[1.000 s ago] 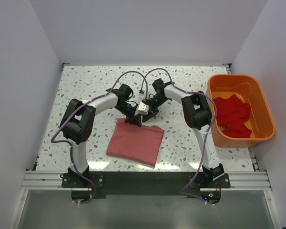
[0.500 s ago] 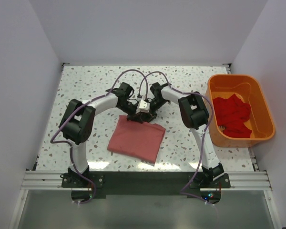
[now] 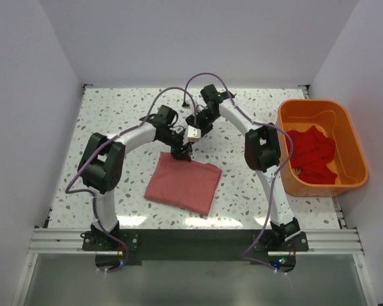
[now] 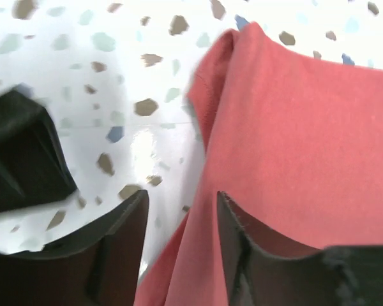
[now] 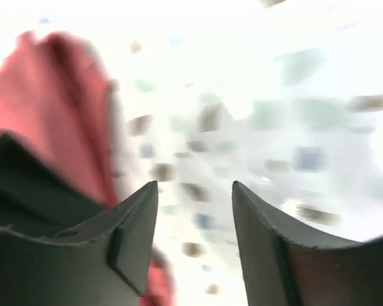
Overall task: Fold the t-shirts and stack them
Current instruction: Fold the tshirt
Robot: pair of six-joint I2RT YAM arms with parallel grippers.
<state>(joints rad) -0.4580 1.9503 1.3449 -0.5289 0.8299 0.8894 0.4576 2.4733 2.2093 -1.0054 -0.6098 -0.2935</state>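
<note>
The salmon-pink t-shirt (image 3: 182, 182) lies folded into a rough rectangle on the speckled table, near the front middle. My left gripper (image 3: 182, 152) hovers at its far edge, open. In the left wrist view the shirt (image 4: 293, 140) fills the right side, and its edge runs loosely between my left gripper's (image 4: 182, 204) spread fingers (image 4: 124, 236). My right gripper (image 3: 195, 131) stands open farther back, off the cloth. Its wrist view is blurred: bare table lies between the right gripper's (image 5: 195, 188) fingers, and the shirt (image 5: 57, 108) sits at the left. The red t-shirt (image 3: 309, 153) lies crumpled in the tub.
An orange plastic tub (image 3: 345, 121) stands at the table's right edge. White walls close in the table at the left, back and right. The arm bases sit on the rail along the near edge.
Both grippers have opened and let go of the pink shirt's far edge. The right gripper has drawn back toward the rear of the table; the left has stayed at the edge.
</note>
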